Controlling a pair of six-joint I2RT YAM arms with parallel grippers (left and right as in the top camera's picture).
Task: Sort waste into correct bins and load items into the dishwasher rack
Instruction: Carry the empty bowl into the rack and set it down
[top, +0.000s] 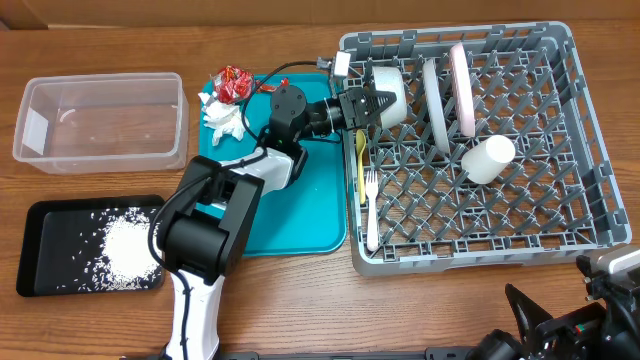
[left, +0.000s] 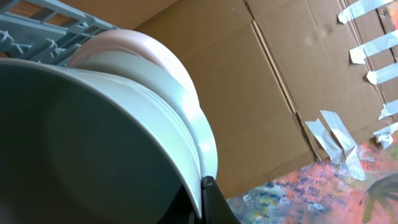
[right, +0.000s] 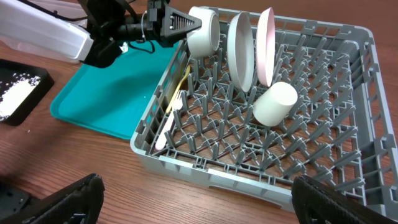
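My left gripper (top: 368, 105) is shut on the rim of the small cream bowl (top: 390, 90) and holds it on its side over the far-left corner of the grey dishwasher rack (top: 470, 262). The bowl fills the left wrist view (left: 93, 137), its rim pinched between the fingers (left: 202, 202). A white plate (top: 436, 95) and a pale pinkish plate (top: 462, 88) stand upright in the rack. The white cup (top: 488, 158) lies on the pegs. The yellow spoon (top: 361, 160) and white fork (top: 371, 210) lie along the rack's left side. My right gripper (right: 199, 199) is open and empty, in front of the rack.
A crumpled napkin (top: 222, 118) and a red-and-silver wrapper (top: 233, 84) lie at the teal tray's (top: 310, 210) far-left corner. The clear tub (top: 30, 95) stands far left. The black tray (top: 40, 215) holds white grains (top: 125, 250).
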